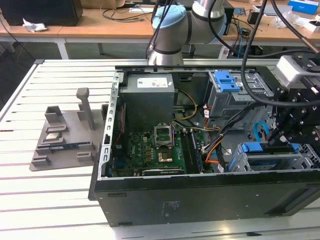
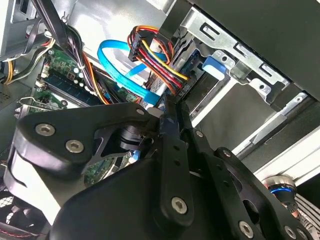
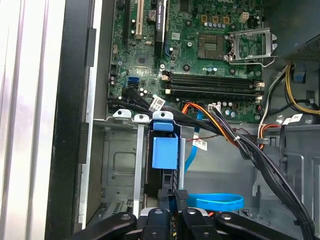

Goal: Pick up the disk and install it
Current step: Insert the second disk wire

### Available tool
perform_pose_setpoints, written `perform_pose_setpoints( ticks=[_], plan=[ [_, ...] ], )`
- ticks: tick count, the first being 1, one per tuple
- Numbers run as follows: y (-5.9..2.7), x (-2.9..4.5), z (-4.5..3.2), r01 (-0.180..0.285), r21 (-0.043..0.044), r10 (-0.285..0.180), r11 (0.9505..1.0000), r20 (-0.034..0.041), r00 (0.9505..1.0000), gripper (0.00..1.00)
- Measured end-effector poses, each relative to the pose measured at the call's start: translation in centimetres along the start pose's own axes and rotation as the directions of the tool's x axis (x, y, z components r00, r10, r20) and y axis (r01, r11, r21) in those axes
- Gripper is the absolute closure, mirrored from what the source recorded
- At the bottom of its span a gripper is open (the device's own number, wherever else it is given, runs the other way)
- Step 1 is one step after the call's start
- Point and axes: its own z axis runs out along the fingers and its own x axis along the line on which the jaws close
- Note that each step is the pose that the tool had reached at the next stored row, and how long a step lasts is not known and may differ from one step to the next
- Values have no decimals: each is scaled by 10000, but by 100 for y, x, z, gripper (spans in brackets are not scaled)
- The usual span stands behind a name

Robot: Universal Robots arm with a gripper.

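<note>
In the exterior view the arm reaches from the back of the table over the open computer case [image 1: 200, 190], its black gripper [image 1: 285, 142] pointing down into the corner of the case at the exterior view's right. There the disk [image 1: 270, 156], edged in a blue carrier, sits in a metal drive cage [image 1: 237, 162] directly beneath the fingers, which look drawn together at its blue top edge. Elsewhere in the case lie a green motherboard [image 1: 150, 150], a grey power supply box [image 1: 149, 97] and a second blue bracket [image 1: 226, 81] on the upper bay; a grey fixture plate [image 1: 65, 140] rests on the white slatted table [image 1: 50, 190], apart from the case at the exterior view's left. In the second wrist view the gripper's linkage [image 2: 170, 150] closes to a narrow point near a bundle of coloured cables [image 2: 155, 55] and a blue ribbon cable [image 2: 120, 70]. In the first wrist view the fingertips [image 3: 170, 200] meet tightly against the disk's [image 3: 164, 155] near end, which stands upright in its cage slot beside the motherboard [image 3: 200, 45].
</note>
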Motion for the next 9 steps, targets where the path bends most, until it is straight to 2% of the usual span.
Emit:
perform_pose_setpoints(
  ticks=[1,2,5,7,9],
  plan=[
    [0,0,2,1,-2,-1,10000,-1,10000,83],
    [0,1,1,0,-2,0,10000,-7,10000,76],
    [2,0,-21,-2,-2,2,10000,-14,10000,76],
    [7,-4,-80,-2,-2,2,10000,-17,10000,76],
    [15,-16,-170,-2,-2,2,10000,-14,10000,76]
  ],
)
